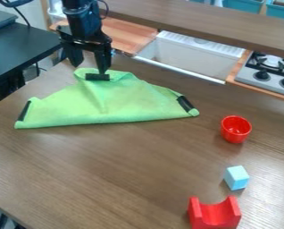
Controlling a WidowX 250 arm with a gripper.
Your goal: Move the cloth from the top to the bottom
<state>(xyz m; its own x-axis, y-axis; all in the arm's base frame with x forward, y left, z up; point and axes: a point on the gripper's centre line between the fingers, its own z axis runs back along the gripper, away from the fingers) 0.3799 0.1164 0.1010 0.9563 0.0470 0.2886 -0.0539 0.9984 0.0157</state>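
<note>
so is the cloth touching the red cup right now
Apart. The camera view shows it: a strip of bare table lies between the cloth's nearest corner and the cup.

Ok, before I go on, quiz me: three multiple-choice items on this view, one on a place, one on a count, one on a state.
1. Where is the red cup?
A) On top of the green cloth
B) In the picture, right of the cloth
C) In the picture, left of the cloth

2. How many black patches show on the cloth?
A) Three
B) One
C) Six

3. How are the fingers of the gripper?
A) Pressed together
B) Closed around the cup
C) Apart from each other

Key:
1: B, the cup stands on the table beyond the cloth's right corner.
2: A, one patch lies near each lower corner and one at the top, below the gripper.
3: C, a gap shows between the two fingers at the cloth's top edge.
</note>
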